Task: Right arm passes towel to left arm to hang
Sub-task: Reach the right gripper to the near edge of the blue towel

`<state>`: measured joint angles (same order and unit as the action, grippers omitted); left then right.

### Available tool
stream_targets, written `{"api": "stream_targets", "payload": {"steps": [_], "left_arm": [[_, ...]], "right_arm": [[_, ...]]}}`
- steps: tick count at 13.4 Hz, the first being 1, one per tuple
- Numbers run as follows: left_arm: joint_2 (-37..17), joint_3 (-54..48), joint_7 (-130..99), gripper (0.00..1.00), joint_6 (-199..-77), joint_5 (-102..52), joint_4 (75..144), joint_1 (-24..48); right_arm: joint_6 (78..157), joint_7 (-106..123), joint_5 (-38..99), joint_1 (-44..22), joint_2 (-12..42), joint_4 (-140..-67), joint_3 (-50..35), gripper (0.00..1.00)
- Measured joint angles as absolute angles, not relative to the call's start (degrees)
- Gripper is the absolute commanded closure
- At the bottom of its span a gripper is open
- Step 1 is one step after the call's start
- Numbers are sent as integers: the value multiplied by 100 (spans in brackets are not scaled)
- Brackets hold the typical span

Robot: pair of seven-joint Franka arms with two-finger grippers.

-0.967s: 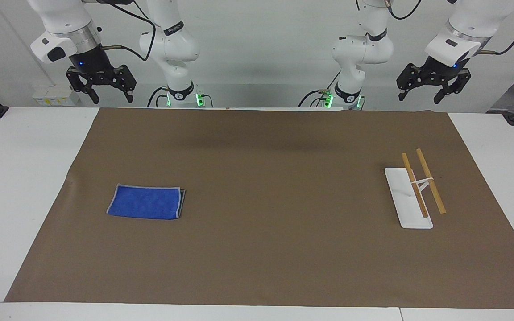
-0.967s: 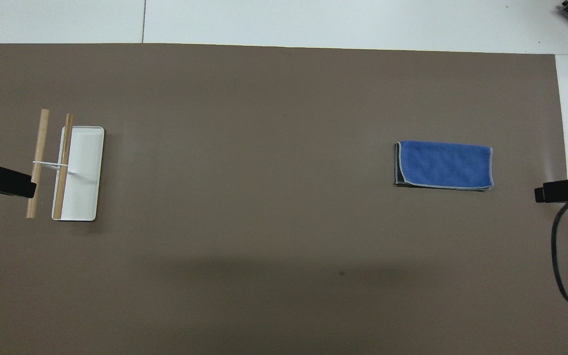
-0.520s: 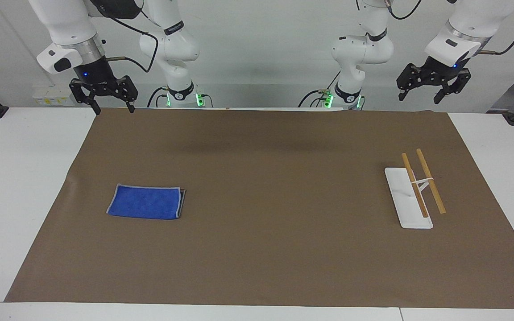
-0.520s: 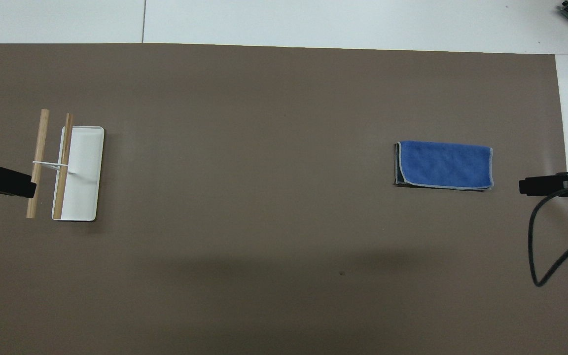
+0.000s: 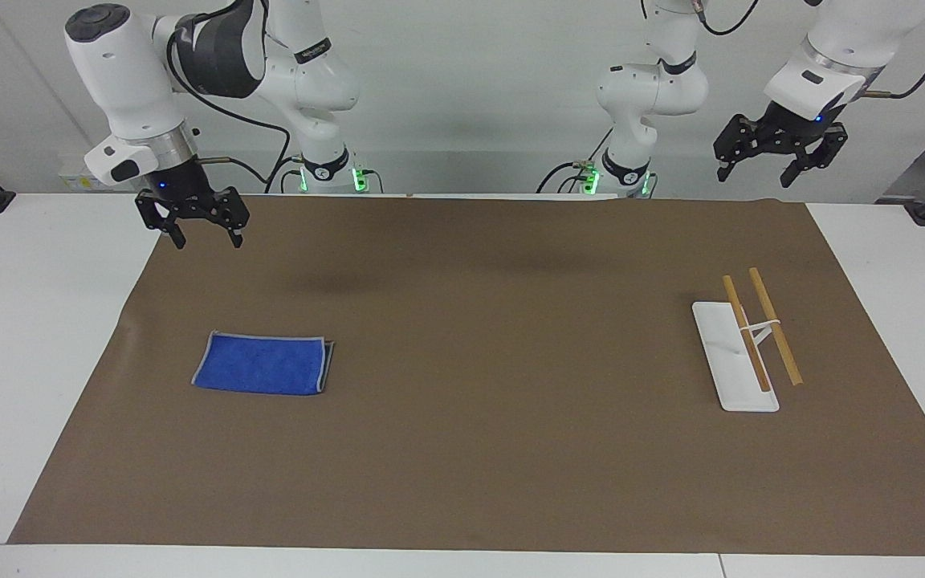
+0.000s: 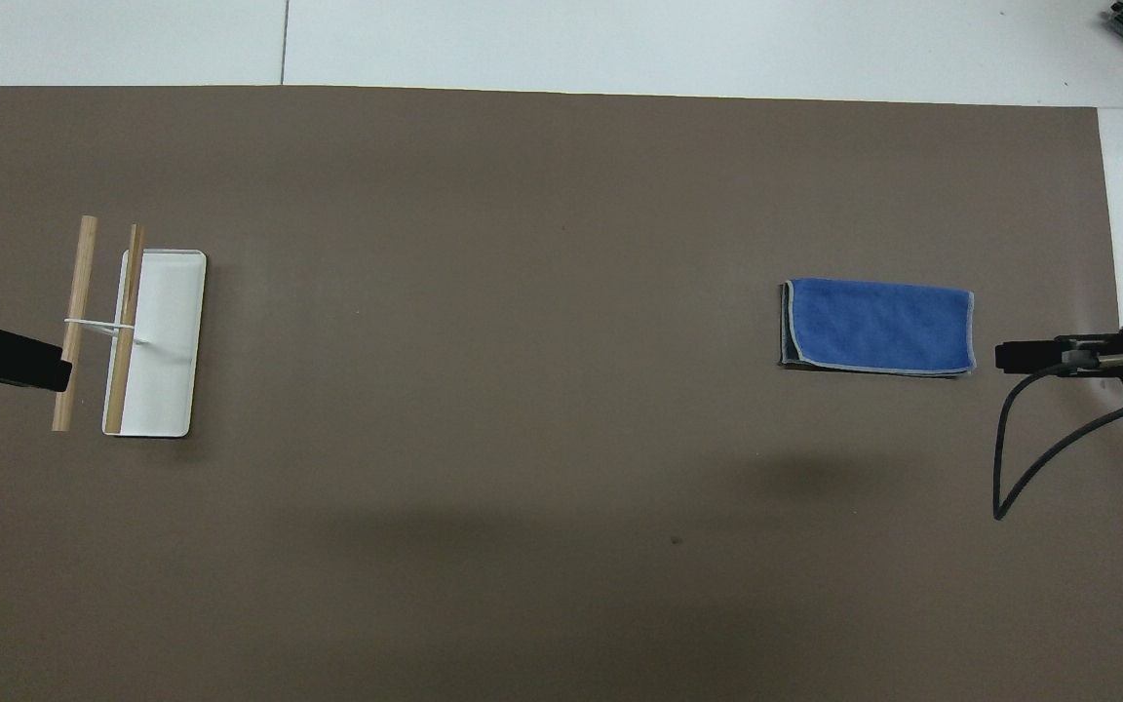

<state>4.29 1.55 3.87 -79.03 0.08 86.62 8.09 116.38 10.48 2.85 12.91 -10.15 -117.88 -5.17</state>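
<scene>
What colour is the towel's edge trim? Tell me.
Light grey, around the bright blue towel; the overhead view shows it best.

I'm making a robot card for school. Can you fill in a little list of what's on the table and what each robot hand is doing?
towel: blue, folded, flat on the brown mat
rack: white base, two wooden bars, toward the left arm's end
right gripper: open, empty, up over the mat's edge
left gripper: open, empty, waiting

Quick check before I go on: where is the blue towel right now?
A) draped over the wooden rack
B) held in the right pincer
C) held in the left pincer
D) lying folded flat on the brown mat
D: the towel lies folded flat on the brown mat, while the right pincer and the left pincer are both open and empty.
</scene>
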Motion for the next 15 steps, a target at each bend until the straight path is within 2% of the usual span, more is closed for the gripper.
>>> {"api": "stream_targets", "payload": {"steps": [2,7,15], "left_arm": [[429,155,387,0,-7903,8,8662,809],[429,155,387,0,-7903,8,8662,809],[429,155,386,0,-7903,8,8662,808]], "right_arm": [[12062,1535,285,1440,-788,-11994,-512,0],[13079,2242,285,1687,155,-12086,-497,0],[14201,2239,286,1663,874,-12088,-521,0]]}}
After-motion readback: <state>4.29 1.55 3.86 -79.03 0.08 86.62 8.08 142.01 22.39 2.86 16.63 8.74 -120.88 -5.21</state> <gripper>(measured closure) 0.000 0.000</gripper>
